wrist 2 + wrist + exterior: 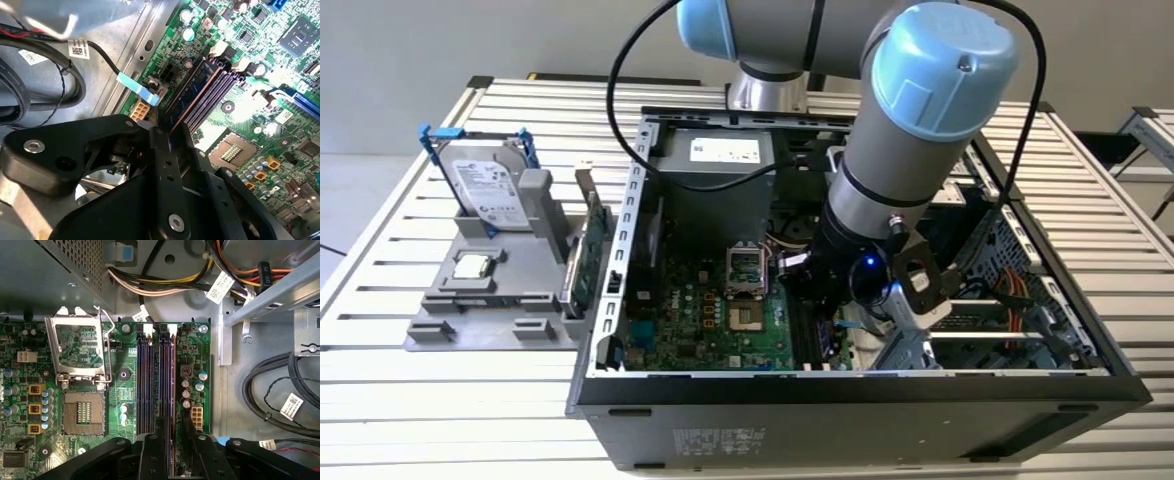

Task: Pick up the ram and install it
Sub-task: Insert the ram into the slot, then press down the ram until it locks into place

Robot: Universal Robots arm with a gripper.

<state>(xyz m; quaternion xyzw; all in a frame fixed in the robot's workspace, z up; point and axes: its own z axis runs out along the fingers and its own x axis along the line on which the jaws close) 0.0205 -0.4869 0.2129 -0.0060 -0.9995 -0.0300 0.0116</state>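
The ram [197, 82] is a slim dark-bluish stick standing on edge along the memory slots [146, 380] of the green motherboard [125, 405], on the side nearest the case wall. In the first wrist view the ram [173, 385] runs lengthwise down its slot. My gripper [171, 442] is low inside the open computer case [854, 385], with its black fingers [192, 450] open around the ram's near end. In the second wrist view the gripper [167, 132] is open around that same end. In the exterior view the gripper [827, 322] sits over the slots at the board's right.
An open processor socket [82, 412] lies beside the slots. Black cable loops [270, 390] and a metal drive bracket [270, 297] crowd the case floor. Outside the case, at the exterior view's left, a grey holder [494, 315] carries a hard drive [494, 190] and a green card [594, 250].
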